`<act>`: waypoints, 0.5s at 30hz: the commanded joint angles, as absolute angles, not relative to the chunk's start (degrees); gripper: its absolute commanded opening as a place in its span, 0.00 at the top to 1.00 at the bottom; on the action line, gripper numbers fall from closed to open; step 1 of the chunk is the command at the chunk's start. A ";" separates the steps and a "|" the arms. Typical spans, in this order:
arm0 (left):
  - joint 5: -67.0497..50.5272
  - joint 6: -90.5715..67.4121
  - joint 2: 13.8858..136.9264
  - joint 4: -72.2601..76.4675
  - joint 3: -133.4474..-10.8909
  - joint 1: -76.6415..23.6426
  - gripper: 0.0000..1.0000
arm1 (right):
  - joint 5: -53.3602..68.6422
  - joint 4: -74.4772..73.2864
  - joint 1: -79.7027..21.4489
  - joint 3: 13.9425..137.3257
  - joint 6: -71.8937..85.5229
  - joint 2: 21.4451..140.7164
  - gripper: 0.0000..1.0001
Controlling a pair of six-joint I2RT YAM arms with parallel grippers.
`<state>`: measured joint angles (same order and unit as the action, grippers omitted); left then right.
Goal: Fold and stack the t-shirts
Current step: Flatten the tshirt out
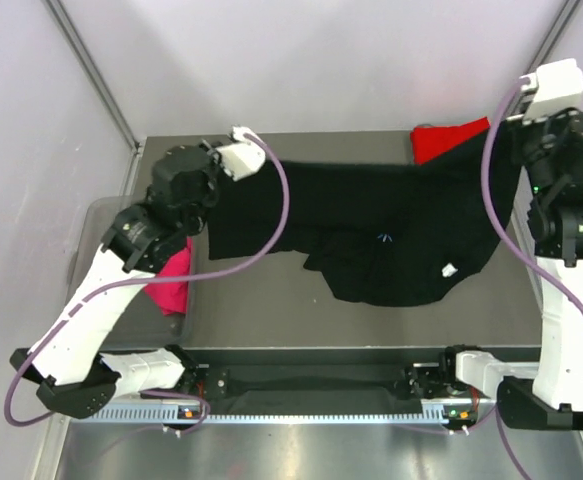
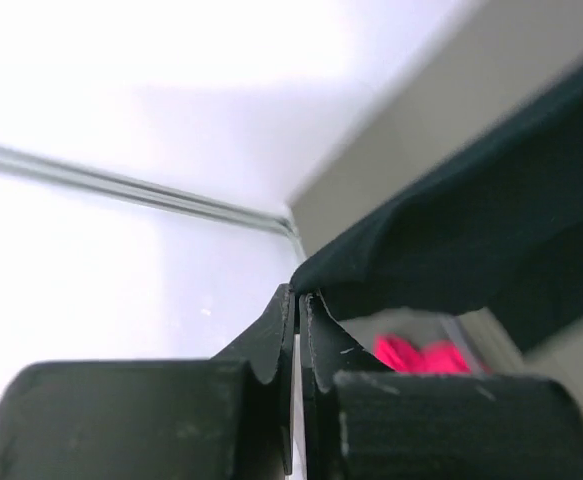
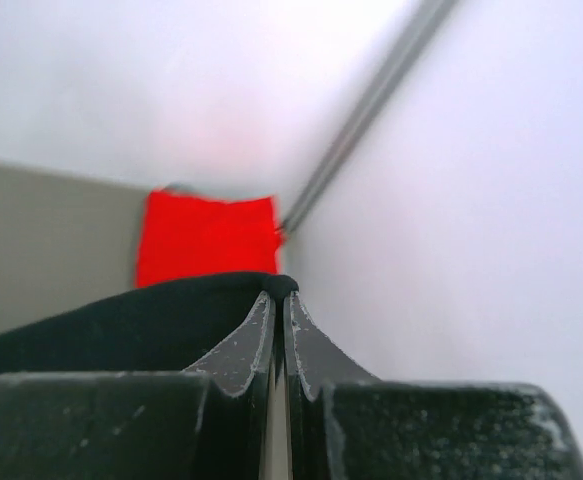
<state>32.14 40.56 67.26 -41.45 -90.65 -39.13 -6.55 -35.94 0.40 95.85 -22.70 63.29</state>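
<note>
The black t-shirt (image 1: 371, 215) is stretched across the grey table (image 1: 271, 300) between both grippers, its lower part sagging onto the surface. Its white neck label (image 1: 449, 270) and a small blue print (image 1: 383, 238) show. My left gripper (image 1: 211, 188) is shut on the shirt's left corner; in the left wrist view the gripper (image 2: 298, 295) pinches the black cloth (image 2: 491, 230). My right gripper (image 1: 509, 135) is shut on the right corner, and in the right wrist view the gripper (image 3: 279, 292) has cloth (image 3: 121, 330) between its tips. A red t-shirt (image 1: 449, 138) lies at the back right. A magenta t-shirt (image 1: 171, 280) lies under the left arm.
White walls with metal frame posts (image 1: 96, 70) close in the table's back and sides. A grey tray edge (image 1: 83, 215) sits left of the table. A ruled rail (image 1: 301, 410) runs along the near edge between the arm bases.
</note>
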 commanded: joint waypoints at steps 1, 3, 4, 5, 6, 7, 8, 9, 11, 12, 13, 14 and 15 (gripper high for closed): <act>39.11 40.52 65.57 -30.15 -97.19 -38.76 1.00 | -12.82 -29.81 2.46 100.89 -23.01 60.91 1.00; 39.64 40.69 66.27 -29.01 -101.76 -38.41 1.00 | -13.88 -28.13 2.46 101.95 -24.08 59.68 1.00; 39.29 41.04 66.70 -29.00 -104.21 -38.41 1.00 | -13.89 -27.86 2.46 103.35 -25.13 59.42 1.00; 38.24 41.48 66.71 -29.00 -105.20 -38.41 1.00 | -14.23 -27.60 2.46 103.97 -25.40 59.07 1.00; 37.71 41.66 66.62 -28.22 -105.99 -38.41 1.00 | -14.50 -27.25 2.46 104.67 -25.57 58.45 1.00; 37.27 41.83 66.45 -27.78 -106.61 -38.41 1.00 | -14.76 -27.25 2.46 106.24 -25.92 58.19 1.00; 36.92 42.18 66.36 -27.60 -107.92 -38.41 1.00 | -15.11 -27.33 2.46 107.04 -26.01 57.84 1.00; 35.87 42.01 66.18 -27.60 -108.71 -38.41 1.00 | -15.12 -27.25 2.46 107.75 -26.28 57.22 1.00; 34.72 42.36 66.09 -28.03 -110.56 -38.41 1.00 | -15.47 -26.98 2.46 109.86 -27.68 56.60 1.00; 34.02 42.45 66.09 -27.95 -111.09 -38.41 1.00 | -15.82 -26.63 2.46 111.26 -28.38 56.25 1.00; 33.49 42.80 66.01 -28.04 -112.05 -38.41 1.00 | -16.43 -26.37 2.46 111.97 -30.13 56.16 1.00; 33.23 42.98 65.83 -28.04 -112.50 -38.41 1.00 | -16.87 -25.93 2.46 112.41 -31.28 55.90 1.00; 32.79 43.33 65.57 -28.04 -113.37 -38.41 1.00 | -17.31 -24.71 2.46 113.20 -33.38 55.81 1.00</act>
